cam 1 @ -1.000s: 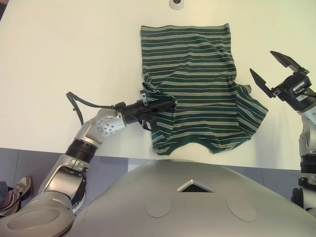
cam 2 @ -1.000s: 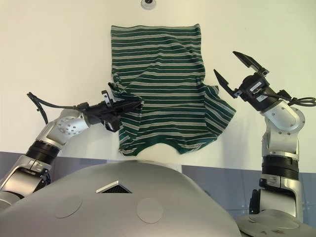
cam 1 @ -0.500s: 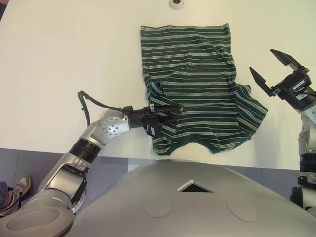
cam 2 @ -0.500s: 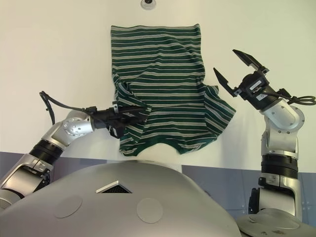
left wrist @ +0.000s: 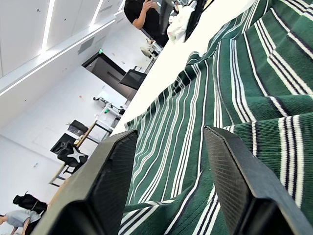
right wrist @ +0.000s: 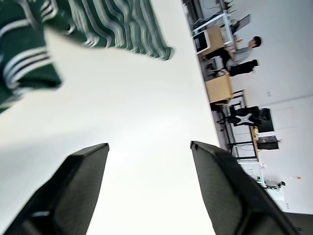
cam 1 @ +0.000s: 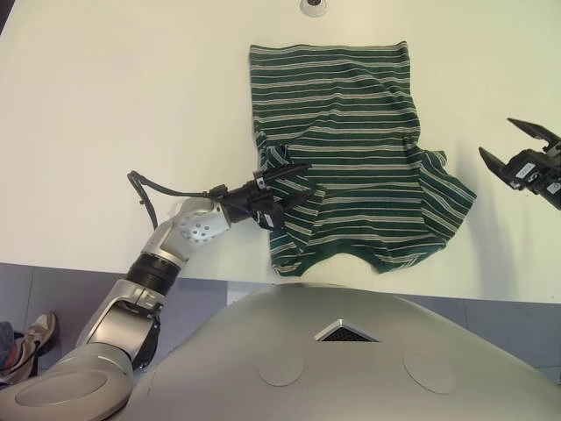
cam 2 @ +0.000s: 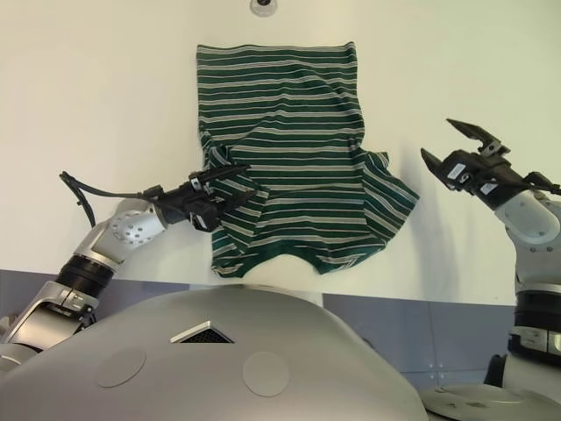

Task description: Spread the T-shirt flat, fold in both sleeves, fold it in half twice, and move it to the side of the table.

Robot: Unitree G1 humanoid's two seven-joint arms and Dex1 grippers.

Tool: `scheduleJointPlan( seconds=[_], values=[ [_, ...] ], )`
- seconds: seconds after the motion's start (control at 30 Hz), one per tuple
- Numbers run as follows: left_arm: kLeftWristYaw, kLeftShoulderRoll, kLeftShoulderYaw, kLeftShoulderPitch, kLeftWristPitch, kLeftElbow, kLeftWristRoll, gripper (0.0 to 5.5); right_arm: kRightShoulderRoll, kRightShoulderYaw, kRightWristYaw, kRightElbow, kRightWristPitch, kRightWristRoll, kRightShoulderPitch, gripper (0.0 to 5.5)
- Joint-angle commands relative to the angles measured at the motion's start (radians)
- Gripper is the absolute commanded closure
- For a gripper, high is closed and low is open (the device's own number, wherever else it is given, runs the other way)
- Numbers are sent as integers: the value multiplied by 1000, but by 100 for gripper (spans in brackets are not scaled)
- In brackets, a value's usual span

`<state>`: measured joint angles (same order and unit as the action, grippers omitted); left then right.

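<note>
- Round cable port (cam 1: 313, 7): sitting in far edge of white desk (cam 1: 105, 105).
- Grey floor (cam 1: 53, 285): showing below desk's near edge.
- Ceiling light strips (left wrist: 49, 22): running across room behind, left wrist view.
- Black office chair (left wrist: 68, 149): standing in same room.
- Tan wooden units (right wrist: 218, 88), second black chair (right wrist: 240, 117): standing in background, right wrist view.

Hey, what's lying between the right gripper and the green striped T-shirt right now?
Only bare white tabletop. In the left eye view the right gripper, fingers open, sits clear of the green striped cotton T-shirt, with nothing in the gap.
</note>
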<state>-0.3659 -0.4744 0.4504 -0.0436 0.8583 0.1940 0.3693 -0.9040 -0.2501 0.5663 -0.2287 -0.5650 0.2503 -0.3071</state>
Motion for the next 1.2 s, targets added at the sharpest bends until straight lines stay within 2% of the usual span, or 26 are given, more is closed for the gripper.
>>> scheduleJointPlan(
  seconds=[0.03,0.33,0.73,0.87,1.13,1.2],
  values=[
    [8,-9,-10,-16,-5,-18,24,302,-88,-4,59,34,3,36,-110,239],
    [10,-10,-24,-42,-13,-51,10,302,-176,-52,169,86,-21,-43,-306,239],
    [27,3,-30,-56,-23,-55,26,302,-136,23,211,157,-40,-140,-196,239],
    [29,5,-29,-57,-20,-55,19,298,-127,35,165,102,-30,-91,-128,314],
    [35,9,-28,-58,-21,-51,33,298,-136,66,169,69,-46,-79,-141,474],
    [35,10,-27,-58,-21,-50,34,298,-138,55,168,70,-46,-89,-150,490]
  ],
)
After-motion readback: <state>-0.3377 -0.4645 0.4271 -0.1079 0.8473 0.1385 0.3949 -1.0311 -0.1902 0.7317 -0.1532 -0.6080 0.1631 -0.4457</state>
